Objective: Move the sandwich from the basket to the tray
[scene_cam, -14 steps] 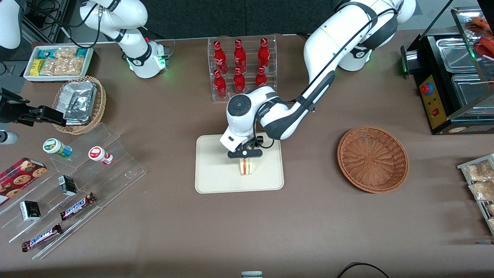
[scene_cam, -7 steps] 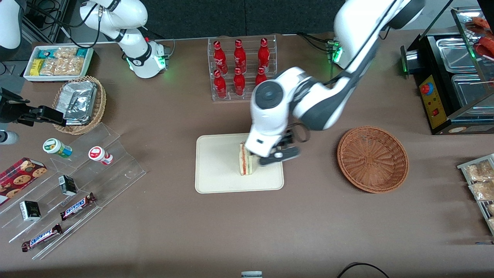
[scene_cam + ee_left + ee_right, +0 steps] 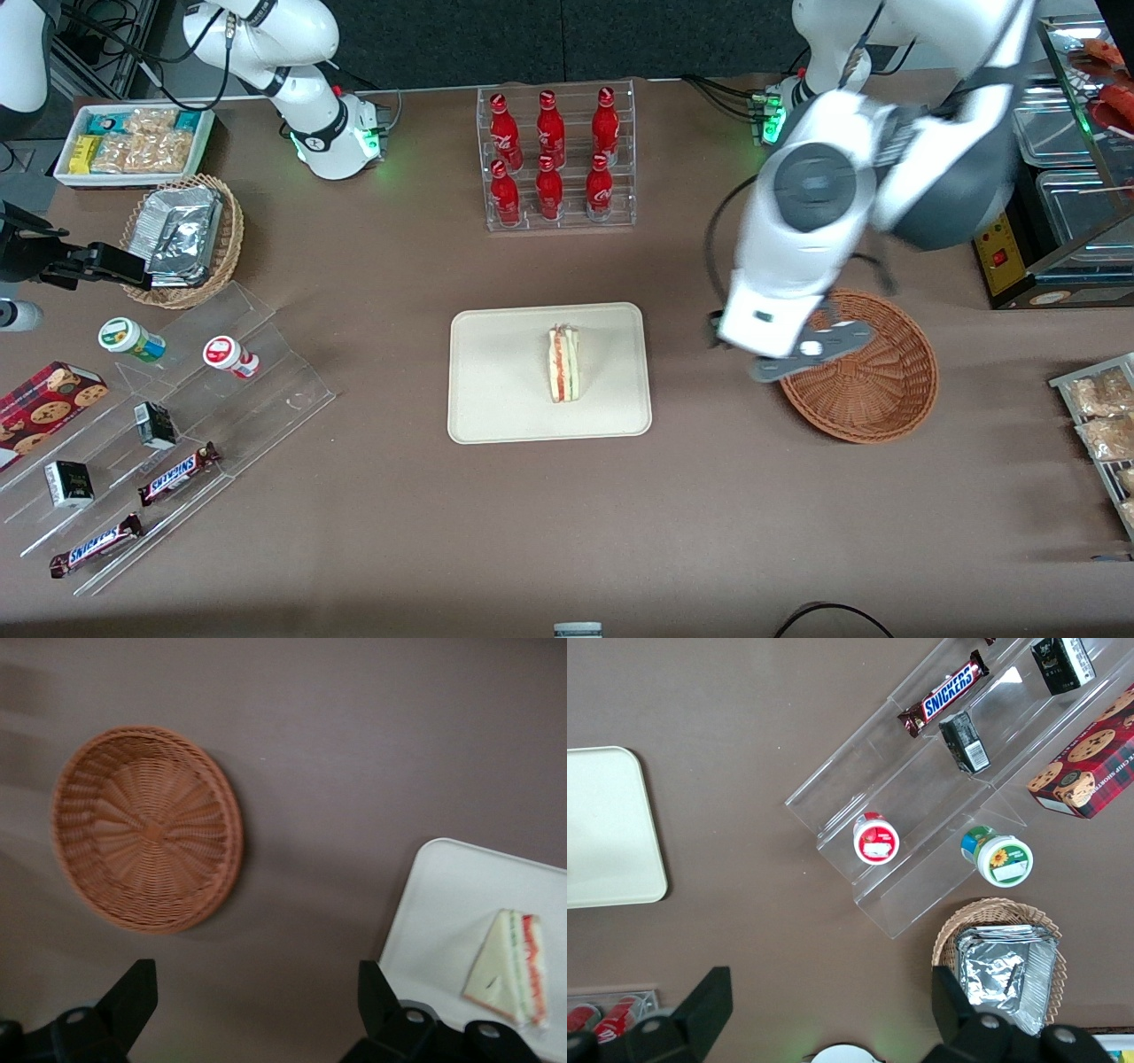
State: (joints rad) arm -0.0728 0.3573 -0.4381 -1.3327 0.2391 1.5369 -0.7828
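The sandwich (image 3: 563,363) (image 3: 505,970), a white-bread wedge with red and green filling, stands on edge on the cream tray (image 3: 496,390) (image 3: 443,912) (image 3: 602,833). Nothing touches it. The reddish-brown wicker basket (image 3: 886,390) (image 3: 146,828) has nothing in it and lies toward the working arm's end of the table. My gripper (image 3: 811,352) (image 3: 255,983) hangs high above the table, over the basket's rim on the tray's side. It is open, its fingers spread wide with only bare tablecloth between them.
A clear rack of red bottles (image 3: 554,155) stands farther from the front camera than the tray. Toward the parked arm's end are an acrylic stepped shelf with snacks (image 3: 177,425), a tan basket of foil packs (image 3: 182,239) and a white snack box (image 3: 133,142). A black warmer (image 3: 1045,177) stands by the working arm.
The gripper let go of the sandwich on the tray, rose, and swung away toward the working arm's end, now over the basket's rim. The sandwich stays on the tray.
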